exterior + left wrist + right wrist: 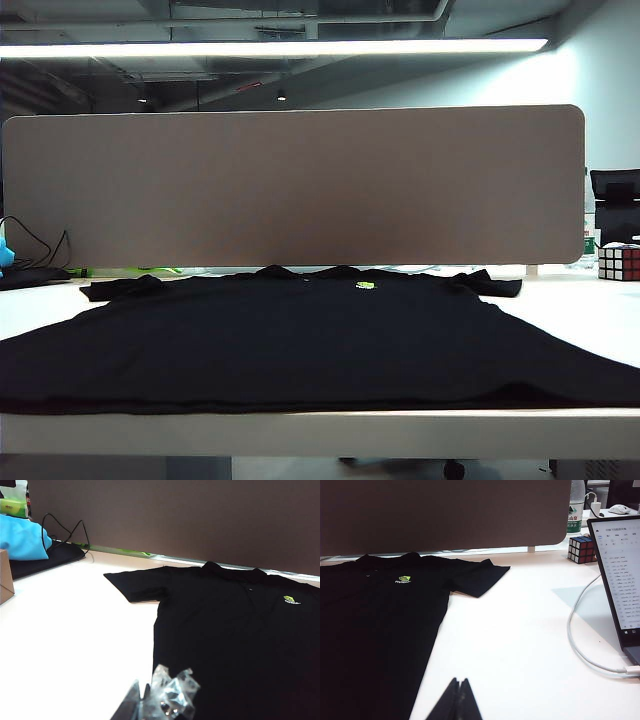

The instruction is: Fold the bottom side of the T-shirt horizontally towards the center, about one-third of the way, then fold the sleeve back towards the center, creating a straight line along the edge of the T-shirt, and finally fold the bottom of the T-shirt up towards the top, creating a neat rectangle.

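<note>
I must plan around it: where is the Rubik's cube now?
In the exterior view the Rubik's cube stands at the far right of the table, beyond the T-shirt's right sleeve, beside the divider end.

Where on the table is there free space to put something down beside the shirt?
Bare white table lies between the T-shirt and the blue cloth. Another patch lies between the shirt and the white cable. The laptop and Rubik's cube crowd the far right. Left gripper and right gripper are shut, near the front edge.
</note>
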{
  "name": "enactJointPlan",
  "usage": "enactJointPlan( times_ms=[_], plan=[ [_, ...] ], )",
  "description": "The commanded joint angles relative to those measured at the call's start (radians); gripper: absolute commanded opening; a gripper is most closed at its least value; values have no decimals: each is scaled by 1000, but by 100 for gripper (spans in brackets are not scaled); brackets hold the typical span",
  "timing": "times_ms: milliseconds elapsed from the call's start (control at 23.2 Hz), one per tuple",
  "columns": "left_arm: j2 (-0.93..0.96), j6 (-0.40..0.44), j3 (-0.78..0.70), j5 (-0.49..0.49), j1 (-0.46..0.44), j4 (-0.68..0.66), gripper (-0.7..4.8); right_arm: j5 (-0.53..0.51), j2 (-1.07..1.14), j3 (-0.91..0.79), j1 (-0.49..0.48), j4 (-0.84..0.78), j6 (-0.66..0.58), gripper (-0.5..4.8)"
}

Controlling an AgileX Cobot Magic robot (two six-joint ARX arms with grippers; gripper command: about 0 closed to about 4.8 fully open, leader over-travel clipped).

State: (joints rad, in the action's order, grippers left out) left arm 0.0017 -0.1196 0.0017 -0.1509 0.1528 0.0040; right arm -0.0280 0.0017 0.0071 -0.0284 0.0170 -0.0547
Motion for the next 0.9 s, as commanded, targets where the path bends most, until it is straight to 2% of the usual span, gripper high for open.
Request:
enactJointPlan(
  times_ms=[43,431,560,603,646,732,818,905],
  plan=[
    [0,8,6,-6,-1,13,-6,3,-1,-6,0,-14,3,-4],
    [0,4,6,-3,0,13,-6,-4,-1,-6,1,-13,-21,-4],
    [1,-182,8,57,-1,11,-6,-80,0,-6,1,-21,-197,-5],
    [1,-217,8,67,-2,2,-6,-116,2,-6,2,-21,-240,-5],
    [7,-256,12,79,-2,-34,-6,-173,7,-5,2,-13,-285,-5],
    [38,-344,45,92,-9,-188,-6,-247,26,4,2,32,-330,-5],
    [100,-380,75,122,-18,-291,-6,-264,57,29,2,114,-341,-5],
    [208,-378,111,196,-31,-309,-6,-259,111,80,0,221,-342,-5]
  ],
)
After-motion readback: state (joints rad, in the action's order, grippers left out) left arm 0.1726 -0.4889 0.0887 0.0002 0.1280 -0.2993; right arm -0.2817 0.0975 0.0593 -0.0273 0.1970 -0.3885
